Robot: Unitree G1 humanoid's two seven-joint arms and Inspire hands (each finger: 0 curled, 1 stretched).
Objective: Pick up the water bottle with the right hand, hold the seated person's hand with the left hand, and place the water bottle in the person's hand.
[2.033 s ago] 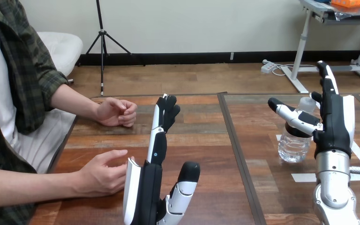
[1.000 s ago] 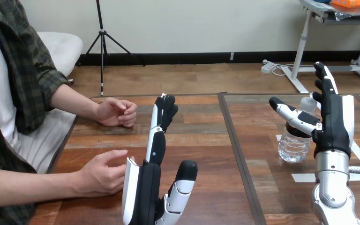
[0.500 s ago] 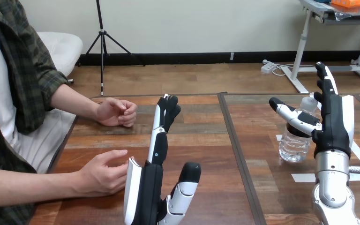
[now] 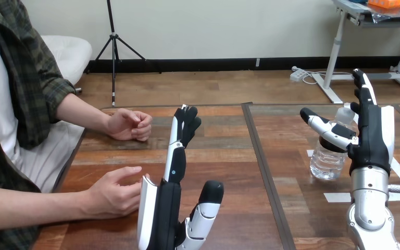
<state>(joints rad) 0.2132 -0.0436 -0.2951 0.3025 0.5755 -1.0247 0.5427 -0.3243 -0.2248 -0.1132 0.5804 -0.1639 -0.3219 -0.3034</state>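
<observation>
A clear water bottle point(image 4: 327, 161) stands upright on the table at the right, its top partly hidden by my right thumb. My right hand point(image 4: 371, 138) is open just right of the bottle, fingers straight up, thumb stretched out over the bottle's neck. My left hand point(image 4: 169, 208) is open at the bottom centre, fingers pointing away and thumb spread. The person's near hand point(image 4: 112, 192) rests on the table just left of my left hand, loosely curled and very close to it; I cannot tell if they touch. The person's far hand point(image 4: 130, 125) lies curled further back.
The wooden table point(image 4: 229, 151) has a dark seam running front to back in the middle. White tape strips point(image 4: 338, 197) lie on the table around the bottle. The person sits at the left edge.
</observation>
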